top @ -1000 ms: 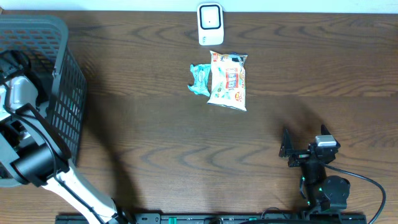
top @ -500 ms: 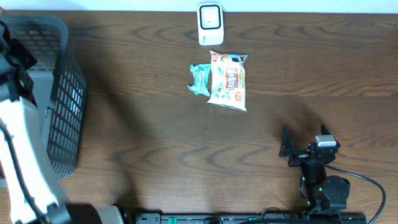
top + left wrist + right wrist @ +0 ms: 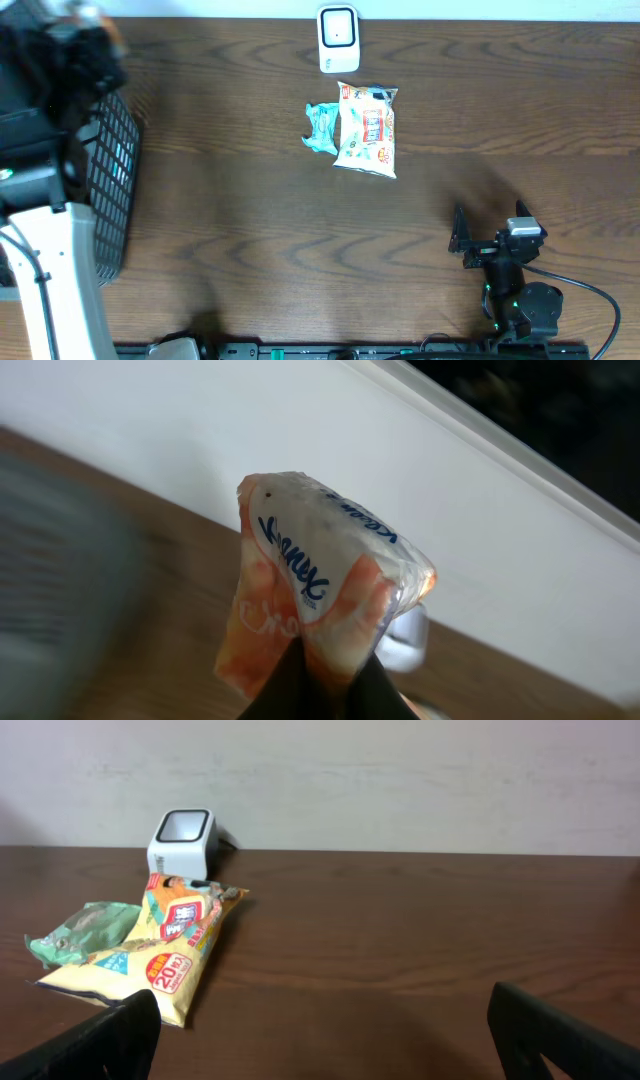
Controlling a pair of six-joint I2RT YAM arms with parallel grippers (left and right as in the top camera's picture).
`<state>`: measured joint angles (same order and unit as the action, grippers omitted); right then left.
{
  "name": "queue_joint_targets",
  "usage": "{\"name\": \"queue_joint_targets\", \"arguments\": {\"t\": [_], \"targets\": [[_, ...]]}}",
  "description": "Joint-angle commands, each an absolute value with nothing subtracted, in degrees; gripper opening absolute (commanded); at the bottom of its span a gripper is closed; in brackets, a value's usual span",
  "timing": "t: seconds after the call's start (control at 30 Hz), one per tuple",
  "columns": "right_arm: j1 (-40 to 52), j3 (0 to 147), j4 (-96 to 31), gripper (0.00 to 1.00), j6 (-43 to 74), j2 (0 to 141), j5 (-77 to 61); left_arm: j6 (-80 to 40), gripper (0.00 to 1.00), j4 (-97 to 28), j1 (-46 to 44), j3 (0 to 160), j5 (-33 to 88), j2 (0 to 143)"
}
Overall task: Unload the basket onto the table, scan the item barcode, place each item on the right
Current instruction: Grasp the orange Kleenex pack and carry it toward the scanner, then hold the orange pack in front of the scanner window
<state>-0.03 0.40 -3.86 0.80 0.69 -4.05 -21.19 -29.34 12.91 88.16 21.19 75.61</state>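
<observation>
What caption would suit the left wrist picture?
Left end effector pinching a Kleenex tissue pack over the wooden table.

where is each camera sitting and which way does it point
overhead: above the table, looking straight down on scanner, snack bag, teal packet and basket; left arm and right arm show.
left wrist: raised, looking along the left gripper, shut on a tissue pack, towards the wall.
right wrist: low over the table, facing the wall; open right gripper frames the bottom.
shared: overhead and right wrist both show scanner, snack bag and teal packet.
</observation>
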Motion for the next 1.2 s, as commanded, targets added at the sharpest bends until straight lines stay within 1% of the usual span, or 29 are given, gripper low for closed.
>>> {"name": "queue_joint_targets", "arguments": {"t": [0.0,0.23,0.5,0.77,0.87,1.17], "targets": [[0.43,0.36,-4.1,0.99,0.34,0.38,-4.01,-23.18,0.07,-29.04,6.68,88.62,25.82,77.69],[0.43,0.36,-4.1,0.99,0.34,0.38,-4.03,-21.08,0.07,-30.44,-5.98,88.62,13.91,85.69],[0.43,0.36,-4.1,0.99,0.34,0.38,-4.01,-21.15,0.07,-31.11,-15.42,88.62,-0.84,99.15],[0.43,0.36,-4.1,0.99,0.34,0.38,-4.01,-21.8,0.08,-28.82,-19.49,88.62,-6.55,111.0],[0.43,0.36,-4.1,0.99,0.34,0.38,-4.01,-24.69,0.07,-27.9,-19.75,88.62,-8.58,114.43],[0.43,0.36,-4.1,0.99,0.34,0.38,-4.01,-26.94,0.07,-26.87,-19.7,88.62,-9.1,120.79]]}}
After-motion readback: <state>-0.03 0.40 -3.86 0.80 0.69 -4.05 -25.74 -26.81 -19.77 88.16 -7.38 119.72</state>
